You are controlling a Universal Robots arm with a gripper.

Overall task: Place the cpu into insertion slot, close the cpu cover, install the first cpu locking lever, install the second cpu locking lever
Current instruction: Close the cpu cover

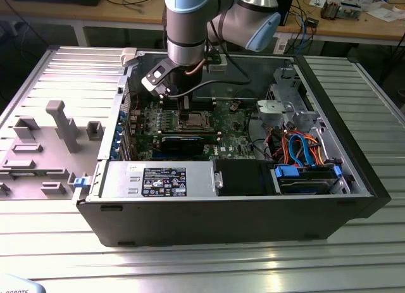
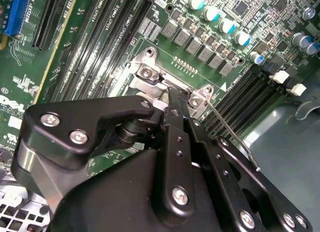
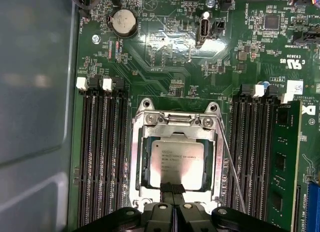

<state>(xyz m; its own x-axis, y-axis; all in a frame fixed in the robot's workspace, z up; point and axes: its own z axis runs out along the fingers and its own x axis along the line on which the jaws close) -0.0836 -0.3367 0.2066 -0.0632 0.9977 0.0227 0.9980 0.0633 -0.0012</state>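
Green motherboard (image 3: 165, 46) seats the cpu (image 3: 172, 159), pinched-closed end effector (image 3: 172, 188) at its edge.

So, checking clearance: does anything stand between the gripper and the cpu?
Nothing visible: in the first wrist view the gripper sits right at the edge of the cpu, already lying in the insertion slot.

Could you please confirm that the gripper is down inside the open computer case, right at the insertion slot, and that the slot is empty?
Not quite: the slot is not empty. In the first wrist view the cpu sits in the insertion slot, silvery top up. The rest holds: the gripper is down inside the open computer case, right at the slot.
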